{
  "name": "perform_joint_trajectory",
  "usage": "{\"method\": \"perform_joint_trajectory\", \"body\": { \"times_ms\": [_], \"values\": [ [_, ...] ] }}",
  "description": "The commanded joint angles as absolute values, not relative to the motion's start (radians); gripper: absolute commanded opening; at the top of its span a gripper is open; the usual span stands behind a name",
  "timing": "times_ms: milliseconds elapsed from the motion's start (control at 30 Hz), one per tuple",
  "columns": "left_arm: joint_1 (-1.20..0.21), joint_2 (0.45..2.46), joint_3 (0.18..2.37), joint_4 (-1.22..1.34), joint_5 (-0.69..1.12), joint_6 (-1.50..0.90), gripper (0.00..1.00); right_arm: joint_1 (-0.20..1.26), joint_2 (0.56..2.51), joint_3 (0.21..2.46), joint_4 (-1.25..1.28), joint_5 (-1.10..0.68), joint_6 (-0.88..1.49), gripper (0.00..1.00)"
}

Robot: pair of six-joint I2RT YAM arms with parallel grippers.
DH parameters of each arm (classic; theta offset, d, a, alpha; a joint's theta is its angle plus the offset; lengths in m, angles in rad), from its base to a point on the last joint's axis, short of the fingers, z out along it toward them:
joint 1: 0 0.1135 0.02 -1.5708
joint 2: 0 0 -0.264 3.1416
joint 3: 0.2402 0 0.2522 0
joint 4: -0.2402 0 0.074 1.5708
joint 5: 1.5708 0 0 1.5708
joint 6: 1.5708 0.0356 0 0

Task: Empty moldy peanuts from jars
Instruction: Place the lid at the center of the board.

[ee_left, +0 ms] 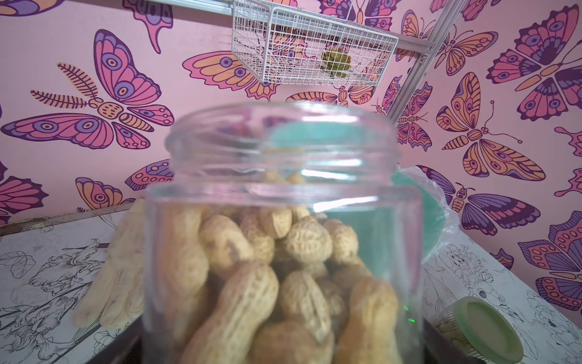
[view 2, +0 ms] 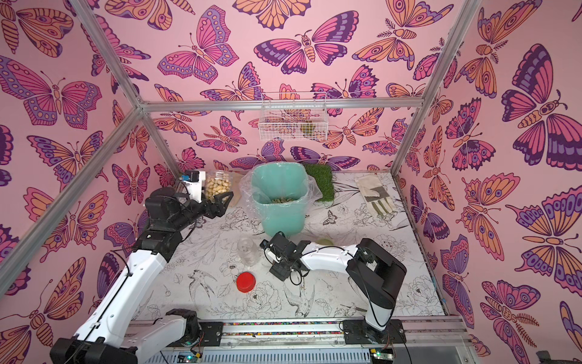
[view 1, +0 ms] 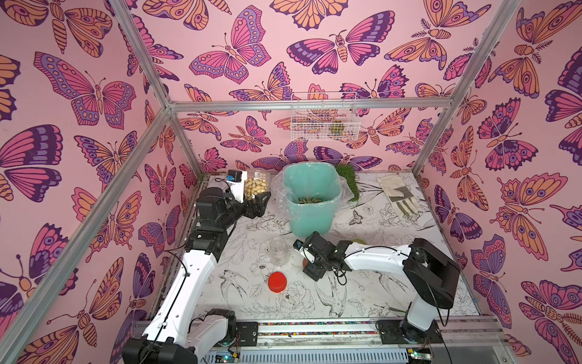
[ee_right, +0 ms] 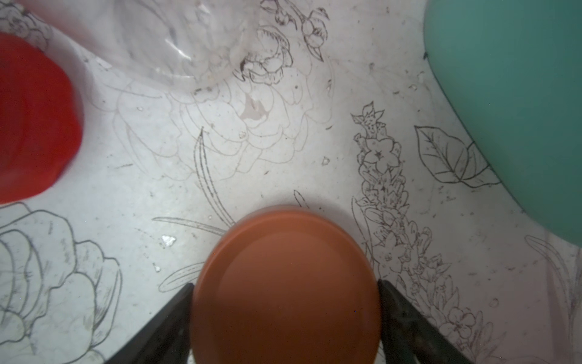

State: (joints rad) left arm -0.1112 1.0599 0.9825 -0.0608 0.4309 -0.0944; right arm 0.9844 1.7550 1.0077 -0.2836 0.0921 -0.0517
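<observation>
Gripped in left pincer point(view 1: 254, 198): lidless jar point(view 1: 256, 188) full of peanuts point(ee_left: 283, 268), by back-left tabletop point(view 1: 393, 227) edge, beside teal bin point(view 1: 310, 220). Clamped in right pincer point(ee_right: 285, 283): brown lid point(ee_right: 285, 261), over open tabletop between empty jar point(view 1: 278, 252) and bin.

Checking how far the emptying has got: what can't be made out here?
- Green-lidded jar: cut off by the left wrist view's edge; in top views the right arm mostly hides it.
- Brown lid: in top views mostly under the right hand.
- Peanuts in the bin: too small to judge mould.
- Wire basket contents: too small.
</observation>
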Motion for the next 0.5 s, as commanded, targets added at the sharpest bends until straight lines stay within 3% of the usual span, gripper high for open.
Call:
{"method": "perform_joint_trajectory", "body": {
  "times_ms": [0,133,467],
  "values": [
    [-0.105,1.028,0.985,0.013,0.464,-0.089,0.0,0.991,1.723,0.986,-0.283,0.066,-0.043,0.35],
    [-0.104,1.032,0.979,0.016,0.468,-0.093,0.0,0.991,1.71,0.966,-0.299,0.092,-0.041,0.39],
    [-0.103,1.031,0.978,0.014,0.468,-0.091,0.0,0.999,1.697,0.931,-0.275,-0.017,-0.086,0.37]
  ]
}}
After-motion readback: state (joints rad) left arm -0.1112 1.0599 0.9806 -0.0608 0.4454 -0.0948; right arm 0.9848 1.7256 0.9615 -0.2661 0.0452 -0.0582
